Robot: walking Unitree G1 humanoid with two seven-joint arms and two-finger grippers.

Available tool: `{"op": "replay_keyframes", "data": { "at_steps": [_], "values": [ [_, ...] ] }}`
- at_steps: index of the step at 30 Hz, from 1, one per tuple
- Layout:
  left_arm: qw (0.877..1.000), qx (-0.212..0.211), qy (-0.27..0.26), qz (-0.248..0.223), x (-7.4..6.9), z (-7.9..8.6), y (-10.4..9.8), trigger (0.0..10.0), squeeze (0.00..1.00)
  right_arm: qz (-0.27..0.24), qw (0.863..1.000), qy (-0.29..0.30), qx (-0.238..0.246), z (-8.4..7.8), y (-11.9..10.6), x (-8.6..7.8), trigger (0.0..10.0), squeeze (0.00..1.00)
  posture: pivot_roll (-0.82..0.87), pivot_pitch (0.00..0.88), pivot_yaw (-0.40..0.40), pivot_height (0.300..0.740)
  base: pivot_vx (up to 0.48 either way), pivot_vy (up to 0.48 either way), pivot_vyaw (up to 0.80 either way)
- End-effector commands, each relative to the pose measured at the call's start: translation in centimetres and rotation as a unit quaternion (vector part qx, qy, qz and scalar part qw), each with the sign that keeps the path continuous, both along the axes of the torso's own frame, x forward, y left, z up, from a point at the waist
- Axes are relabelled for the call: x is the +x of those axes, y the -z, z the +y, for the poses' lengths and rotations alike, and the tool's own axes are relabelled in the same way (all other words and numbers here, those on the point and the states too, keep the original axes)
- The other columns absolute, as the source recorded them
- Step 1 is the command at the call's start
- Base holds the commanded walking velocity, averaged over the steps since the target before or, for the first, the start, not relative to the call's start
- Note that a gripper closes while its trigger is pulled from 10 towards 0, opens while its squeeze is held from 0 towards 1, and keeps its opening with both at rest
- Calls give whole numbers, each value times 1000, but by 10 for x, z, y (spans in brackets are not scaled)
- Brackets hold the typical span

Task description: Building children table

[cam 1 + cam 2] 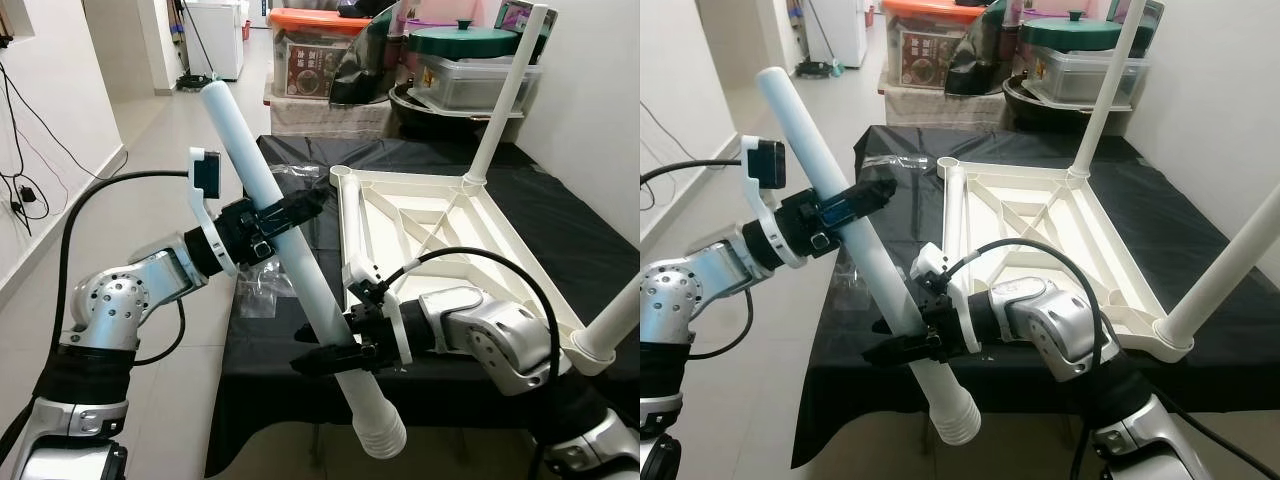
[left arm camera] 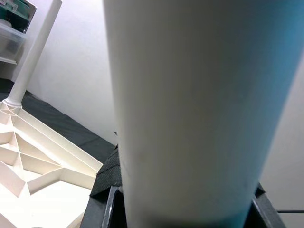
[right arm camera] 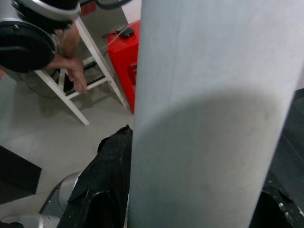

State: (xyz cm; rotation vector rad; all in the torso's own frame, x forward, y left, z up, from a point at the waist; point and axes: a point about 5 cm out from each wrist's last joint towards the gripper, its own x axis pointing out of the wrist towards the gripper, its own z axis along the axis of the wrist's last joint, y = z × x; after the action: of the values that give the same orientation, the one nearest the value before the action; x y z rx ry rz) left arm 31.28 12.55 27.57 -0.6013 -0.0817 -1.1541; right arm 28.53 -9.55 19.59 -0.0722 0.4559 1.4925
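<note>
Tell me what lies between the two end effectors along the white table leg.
In the left eye view, only bare white table leg runs between the left end effector and the right end effector; both grip it.

From my feed I'm looking at a low table covered in a black cloth (image 1: 560,225). Lying on it upside down is the white plastic kids' tabletop (image 1: 440,225), ribbed underside facing up, with two white legs (image 1: 505,95) already standing in its corner sockets. Near the cloth's left edge there's some crumpled clear plastic wrap (image 1: 262,290), another bit further back (image 1: 300,175). Everything sits on pale floor tiles (image 1: 185,130).
</note>
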Motion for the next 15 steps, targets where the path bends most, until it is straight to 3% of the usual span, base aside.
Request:
{"op": "replay_keyframes", "data": {
  "at_steps": [1, 9, 11, 15],
  "values": [
    [999, -13, -17, -27, 4, 1, -12, 10000, 0, 0, 999, -31, -7, 11, 2, -7, 10000, 0, 51, 25, -48, 740, 0, 0, 0],
    [999, -14, -21, -31, 4, 1, -12, 10000, 0, -5, 999, -30, -12, 15, 2, -7, 10000, 0, 51, 20, -50, 740, 0, 0, 0],
    [999, -15, -21, -31, 4, 1, -12, 10000, 0, -6, 999, -29, -13, 15, 2, -6, 0, 0, 51, 17, -49, 740, 0, 0, 0],
    [999, -18, -21, -32, 5, 1, -12, 10000, 0, -7, 1000, -25, -13, 16, 2, -4, 0, 0, 48, 11, -48, 740, 0, 0, 0]
  ]
}}
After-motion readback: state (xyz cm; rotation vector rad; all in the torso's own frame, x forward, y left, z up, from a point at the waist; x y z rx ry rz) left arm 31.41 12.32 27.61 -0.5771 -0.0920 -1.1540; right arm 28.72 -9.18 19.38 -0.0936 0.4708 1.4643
